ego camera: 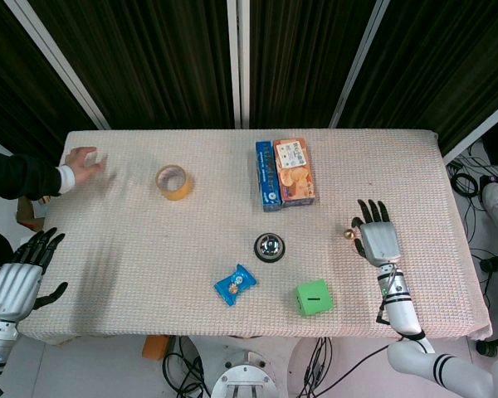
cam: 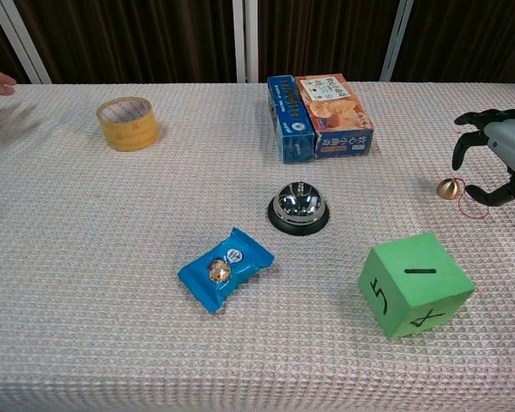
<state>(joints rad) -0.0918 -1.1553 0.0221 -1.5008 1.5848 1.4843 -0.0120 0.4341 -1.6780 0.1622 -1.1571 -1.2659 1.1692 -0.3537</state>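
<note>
1. The small brass-coloured bell (cam: 451, 188) with its thin red loop lies at the right of the frame, just beside the right hand (cam: 500, 154), whose fingers are spread and curled, holding nothing.
2. It looks light, hard and rolling; its loop seems the best hold.
3. Only the head view shows the left hand (ego camera: 18, 280), fingers spread, off the cloth-covered table (ego camera: 133, 274).

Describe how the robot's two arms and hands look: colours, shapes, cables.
Both the left hand and right hand have pale grey backs, the left ribbed and the right smooth, and black fingers. The right forearm is white with green marks and a thin dark cable alongside.
</note>
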